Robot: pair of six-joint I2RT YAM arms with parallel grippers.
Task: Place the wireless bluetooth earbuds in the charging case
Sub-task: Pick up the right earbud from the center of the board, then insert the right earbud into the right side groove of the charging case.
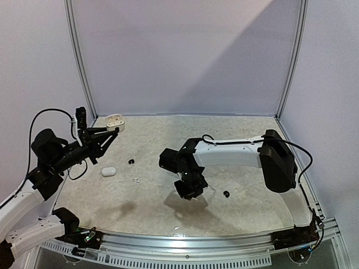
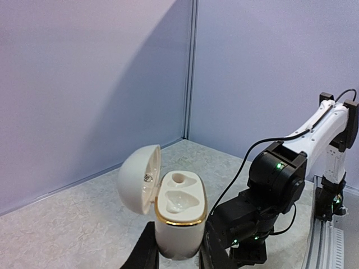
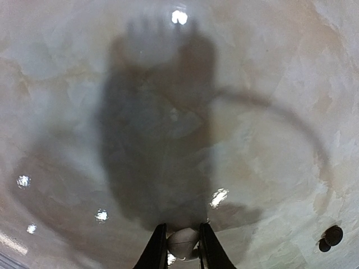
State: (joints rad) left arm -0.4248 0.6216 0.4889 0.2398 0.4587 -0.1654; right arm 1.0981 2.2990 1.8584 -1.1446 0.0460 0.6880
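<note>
Right jaws around pale rounded earbud (image 3: 182, 242)

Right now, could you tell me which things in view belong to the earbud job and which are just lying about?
Job in hand:
open charging case, held by the left pincer
pale earbud, gripped by the right pincer

Lying about:
black earbuds, loose
closed white case
tiny white bit, too small to identify

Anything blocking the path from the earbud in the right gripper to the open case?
Nothing visible. The earbud sits in the right gripper; the case, in the left gripper, has its lid open and sockets empty.
</note>
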